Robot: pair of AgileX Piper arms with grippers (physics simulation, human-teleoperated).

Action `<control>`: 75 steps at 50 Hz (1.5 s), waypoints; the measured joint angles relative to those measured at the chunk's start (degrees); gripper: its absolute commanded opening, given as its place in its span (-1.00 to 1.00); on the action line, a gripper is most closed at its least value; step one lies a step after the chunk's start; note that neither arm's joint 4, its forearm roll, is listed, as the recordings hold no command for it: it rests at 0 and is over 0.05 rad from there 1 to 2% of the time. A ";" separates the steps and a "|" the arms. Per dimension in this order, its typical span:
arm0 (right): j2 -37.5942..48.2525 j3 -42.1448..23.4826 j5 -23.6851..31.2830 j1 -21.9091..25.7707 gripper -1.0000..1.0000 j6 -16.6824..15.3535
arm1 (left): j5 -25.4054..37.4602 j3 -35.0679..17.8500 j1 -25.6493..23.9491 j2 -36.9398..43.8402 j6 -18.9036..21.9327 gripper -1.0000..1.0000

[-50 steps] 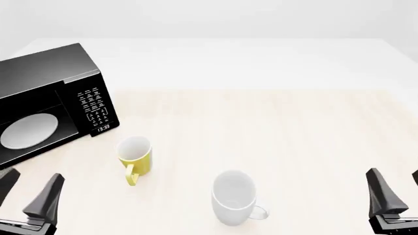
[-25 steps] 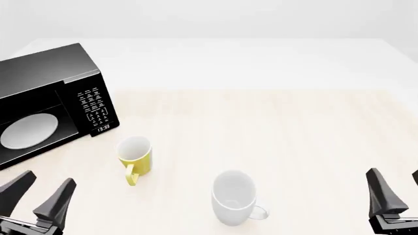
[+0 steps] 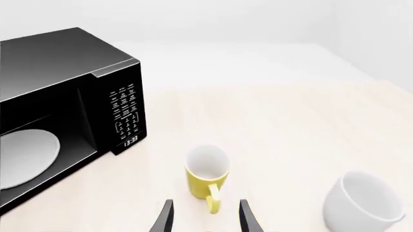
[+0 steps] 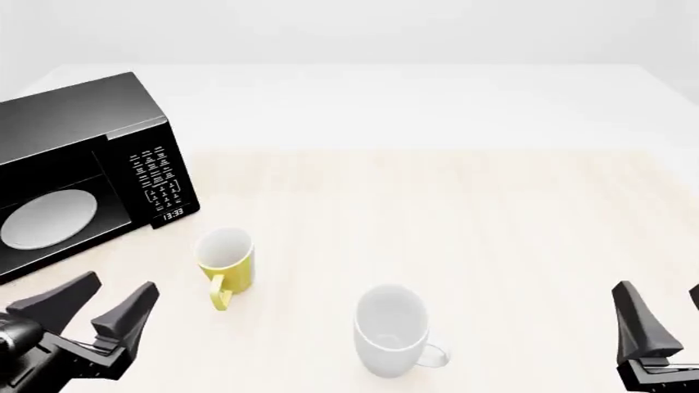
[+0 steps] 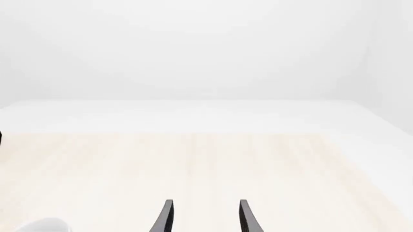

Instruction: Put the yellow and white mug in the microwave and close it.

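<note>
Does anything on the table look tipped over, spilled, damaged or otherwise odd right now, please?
Nothing stands out. The yellow and white mug and the larger white mug both stand upright with no spill. The microwave sits square on the table, its turntable plate showing. Both hands, left and right, are open and empty.

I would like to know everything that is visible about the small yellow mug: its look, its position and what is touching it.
The yellow and white mug is small, glossy yellow outside and white inside, and looks empty. It stands upright on the pale wooden table, in front of the microwave near its keypad side, apart from it. Its yellow loop handle points toward the arms. Nothing touches it except the table. The left tool is open, lined up with the handle, not yet touching.
</note>
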 measured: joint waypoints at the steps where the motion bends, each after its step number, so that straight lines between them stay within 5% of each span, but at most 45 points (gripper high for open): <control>1: 0.00 0.00 0.00 0.00 1.00 0.00 | -0.39 -0.07 -0.13 0.77 -0.35 1.00; 25: 0.00 0.00 0.00 0.00 1.00 0.01 | -12.58 -1.05 -1.60 20.89 -7.80 1.00; 75: 0.01 0.00 0.00 0.00 1.00 0.01 | -31.77 -3.21 -3.08 52.69 -6.02 1.00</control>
